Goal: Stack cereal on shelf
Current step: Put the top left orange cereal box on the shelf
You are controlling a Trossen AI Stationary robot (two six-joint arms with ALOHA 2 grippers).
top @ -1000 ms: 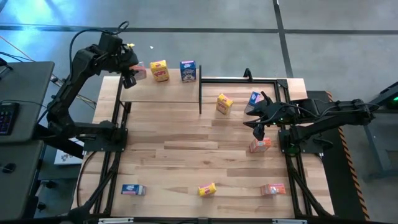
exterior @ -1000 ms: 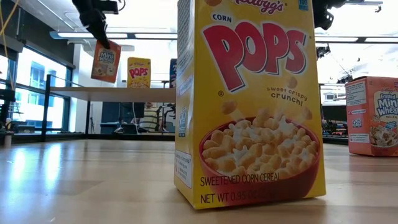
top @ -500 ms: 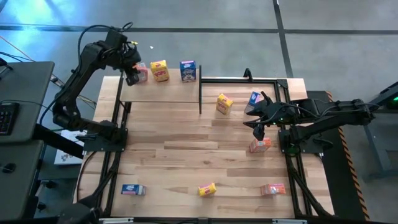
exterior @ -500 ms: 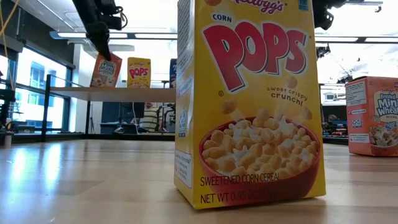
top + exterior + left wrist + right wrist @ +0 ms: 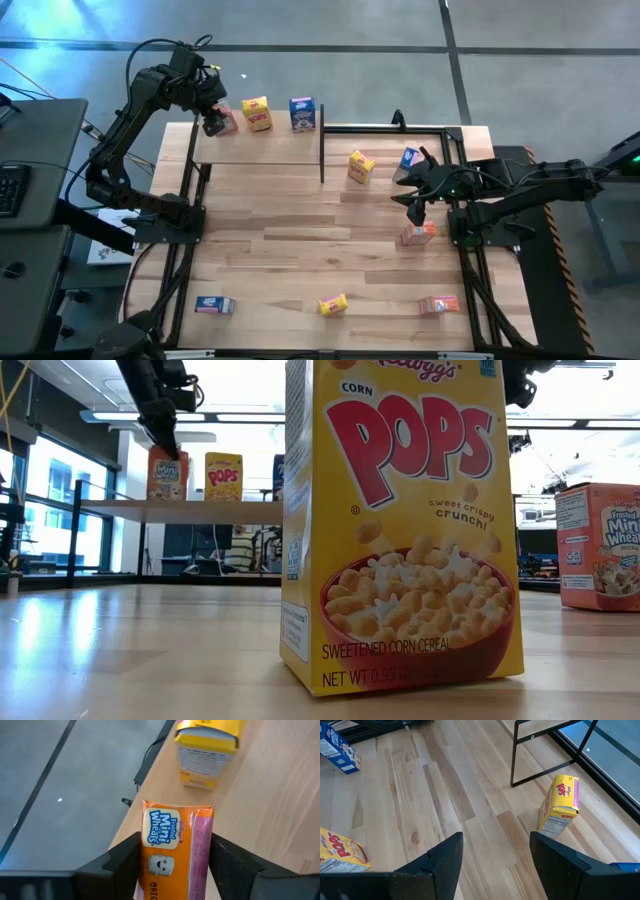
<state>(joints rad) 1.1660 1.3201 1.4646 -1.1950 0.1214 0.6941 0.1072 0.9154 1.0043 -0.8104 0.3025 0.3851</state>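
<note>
The shelf (image 5: pixel 260 150) stands at the table's far left. Three cereal boxes stand on it: orange (image 5: pixel 228 118), yellow (image 5: pixel 257 113) and blue (image 5: pixel 303 113). The orange box (image 5: pixel 167 475) stands upright on its base at the shelf's left end. My left gripper (image 5: pixel 175 852) is open, reaching down over the box with a finger close beside each broad face of its upper part. Several more cereal boxes stand or lie on the table. My right gripper (image 5: pixel 415 205) hovers open over the table's right side with nothing between its fingers (image 5: pixel 495 865).
Loose boxes on the table: yellow (image 5: pixel 361 166) and blue (image 5: pixel 408 160) at the far right, orange (image 5: pixel 418 233) below my right gripper, and blue (image 5: pixel 214 305), yellow (image 5: pixel 333 304) and orange (image 5: pixel 438 304) along the near edge. Black shelf posts (image 5: pixel 322 155) rise mid-table.
My left gripper has sunk toward the shelf with the orange box. The box hung tilted above the shelf's left end and now stands upright on the board beside the yellow box.
</note>
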